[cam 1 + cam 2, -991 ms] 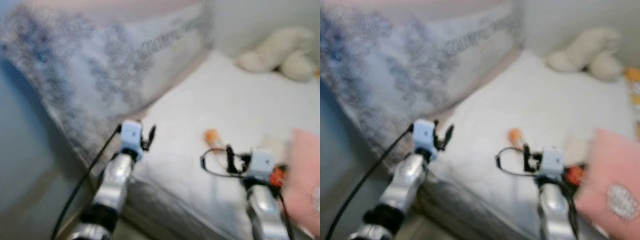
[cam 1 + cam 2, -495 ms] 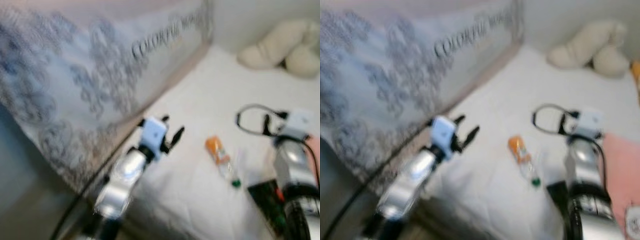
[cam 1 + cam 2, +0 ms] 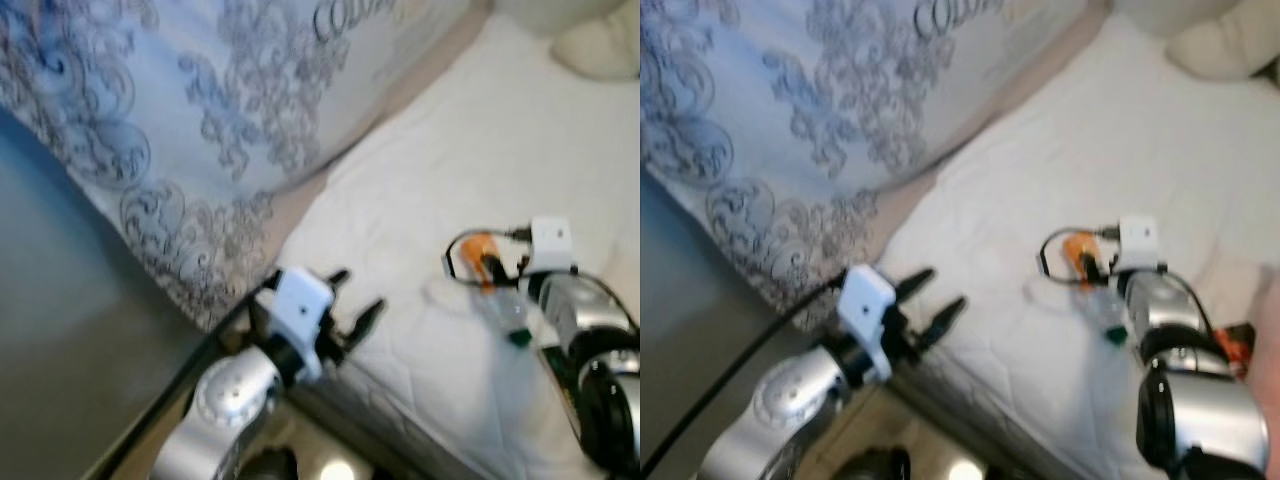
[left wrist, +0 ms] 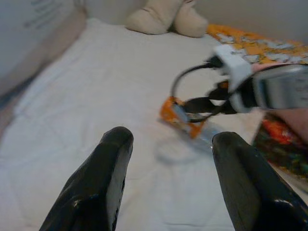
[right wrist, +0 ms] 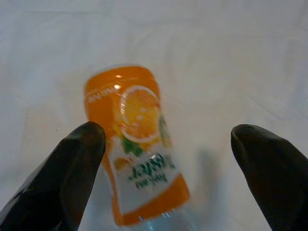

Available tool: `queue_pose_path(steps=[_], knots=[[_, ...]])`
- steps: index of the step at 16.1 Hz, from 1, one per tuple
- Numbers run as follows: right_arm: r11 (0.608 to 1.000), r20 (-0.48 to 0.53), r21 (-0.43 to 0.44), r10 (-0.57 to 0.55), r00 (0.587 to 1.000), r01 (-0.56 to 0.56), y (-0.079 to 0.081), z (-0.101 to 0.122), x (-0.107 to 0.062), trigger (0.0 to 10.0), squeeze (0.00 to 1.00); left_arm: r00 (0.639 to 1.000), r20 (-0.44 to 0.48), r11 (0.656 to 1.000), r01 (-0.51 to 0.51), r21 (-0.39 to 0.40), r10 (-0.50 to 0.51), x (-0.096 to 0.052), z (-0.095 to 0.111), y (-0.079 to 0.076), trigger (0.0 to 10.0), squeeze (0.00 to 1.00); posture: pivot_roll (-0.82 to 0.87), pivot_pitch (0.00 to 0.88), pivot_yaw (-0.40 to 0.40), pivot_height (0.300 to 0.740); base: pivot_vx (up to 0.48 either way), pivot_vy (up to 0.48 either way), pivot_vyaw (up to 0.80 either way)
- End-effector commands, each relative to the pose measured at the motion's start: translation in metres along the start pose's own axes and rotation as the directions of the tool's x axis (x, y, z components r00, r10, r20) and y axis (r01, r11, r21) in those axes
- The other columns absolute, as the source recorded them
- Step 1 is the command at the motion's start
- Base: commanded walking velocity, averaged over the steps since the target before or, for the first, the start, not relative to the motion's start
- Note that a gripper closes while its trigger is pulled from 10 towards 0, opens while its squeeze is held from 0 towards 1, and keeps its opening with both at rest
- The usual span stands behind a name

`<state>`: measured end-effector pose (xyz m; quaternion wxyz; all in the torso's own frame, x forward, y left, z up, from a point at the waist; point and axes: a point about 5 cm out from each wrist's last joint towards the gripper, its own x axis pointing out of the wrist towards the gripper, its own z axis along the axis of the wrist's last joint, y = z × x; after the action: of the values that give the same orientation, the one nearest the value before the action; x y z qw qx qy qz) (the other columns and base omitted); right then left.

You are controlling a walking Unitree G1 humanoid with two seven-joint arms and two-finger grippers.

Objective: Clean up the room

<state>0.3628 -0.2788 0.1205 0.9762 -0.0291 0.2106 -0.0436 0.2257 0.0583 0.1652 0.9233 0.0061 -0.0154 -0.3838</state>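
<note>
Right gripper (image 5: 166,159) spread wide over orange bottle (image 5: 137,144) on soft bed sheet (image 3: 420,190) — likely to roll or skid off-centre at closure — left gripper (image 4: 175,163) also open, idle.

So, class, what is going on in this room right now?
A humanoid robot is tidying a bed. Its right gripper hangs open just above an orange juice bottle lying on the white sheet, one finger on each side, not yet touching it. The left gripper waits open near the bed's edge.
</note>
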Motion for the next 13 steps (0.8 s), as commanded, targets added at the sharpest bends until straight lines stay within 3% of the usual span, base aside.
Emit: queue_pose_path(steps=[1, 4, 6, 11, 12, 13], knots=[[0.999, -0.055, 0.014, 0.04, 0.998, -0.039, 0.0, -0.008, -0.001, 10.0, 0.0, 1.0, -0.021, 1.0, 0.006, -0.008, -0.006, -0.003, 0.002, -0.005, 10.0, 0.0, 0.46, 0.325, 0.002, 0.74, 0.0, 0.0, 0.0], [0.997, -0.109, 0.009, 0.082, 0.991, -0.082, 0.006, -0.016, 0.0, 10.0, 0.0, 0.997, -0.076, 0.999, 0.017, -0.035, -0.02, -0.007, 0.0, -0.011, 10.0, 0.0, 0.47, 0.335, -0.002, 0.74, 0.0, 0.0, 0.0], [0.994, -0.142, 0.016, 0.106, 0.984, -0.104, 0.007, -0.024, -0.001, 10.0, 0.0, 0.978, -0.126, 0.984, 0.159, -0.076, -0.167, -0.011, 0.0, -0.027, 10.0, 0.0, 0.47, 0.342, -0.001, 0.74, 0.0, 0.0, 0.0], [0.975, -0.182, 0.168, 0.175, 0.968, -0.145, 0.022, -0.041, -0.001, 10.0, 0.0, 0.967, -0.173, 0.983, 0.181, -0.04, -0.185, -0.014, 0.005, -0.026, 10.0, 0.0, 0.49, 0.353, 0.008, 0.74, 0.0, 0.0, 0.0], [0.975, -0.19, 0.167, 0.18, 0.965, -0.149, 0.025, -0.043, -0.001, 0.9, 0.0, 0.965, -0.184, 0.982, 0.184, -0.044, -0.189, -0.014, 0.005, -0.026, 10.0, 0.0, 0.49, 0.352, 0.011, 0.74, 0.0, 0.0, 0.0], [0.976, -0.193, 0.154, 0.183, 0.964, -0.154, 0.027, -0.043, 0.0, 0.0, 0.0, 0.963, -0.191, 0.982, 0.185, -0.041, -0.19, -0.014, 0.005, -0.025, 10.0, 0.0, 0.49, 0.35, 0.015, 0.74, 0.0, 0.0, 0.0]])
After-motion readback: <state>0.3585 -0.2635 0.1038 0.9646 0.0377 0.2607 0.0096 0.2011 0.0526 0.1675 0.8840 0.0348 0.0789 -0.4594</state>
